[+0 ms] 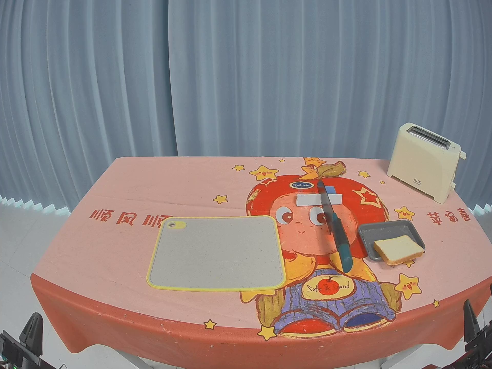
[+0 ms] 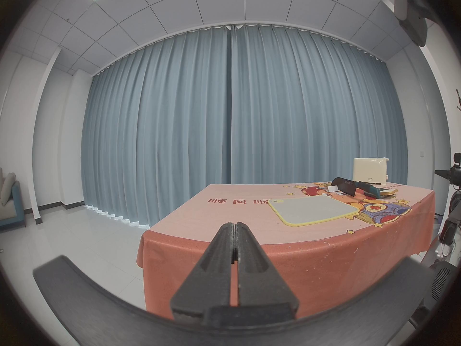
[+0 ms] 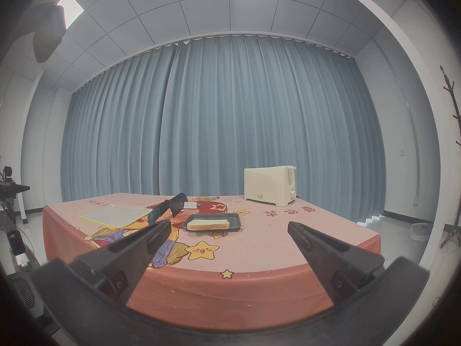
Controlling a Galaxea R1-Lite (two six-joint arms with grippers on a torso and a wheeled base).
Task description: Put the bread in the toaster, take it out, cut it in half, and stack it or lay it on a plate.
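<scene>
The square white bread slice (image 1: 398,248) is lying on the dark grey rectangular plate (image 1: 389,227). The left claw (image 2: 235,227) is hanging pressed together and the right claw (image 3: 228,223) spread apart, both empty.

Black left hand (image 2: 235,226), wedge-shaped fingers (image 2: 211,275) (matte), curved black mount (image 2: 96,308)

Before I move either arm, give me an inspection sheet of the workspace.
Surface: table under a pink cartoon cloth.
Job's things: bread lies on the dark tray, right side; toaster at the far right corner; knife between tray and cutting board; nothing on the board.
Clutter: small white block under the knife's blade.
Pincers: left pincer shut, right pincer open, both off the table's near edge, holding nothing.
Cables: nothing seen.
Surroundings: blue-grey curtain behind the table.
</scene>
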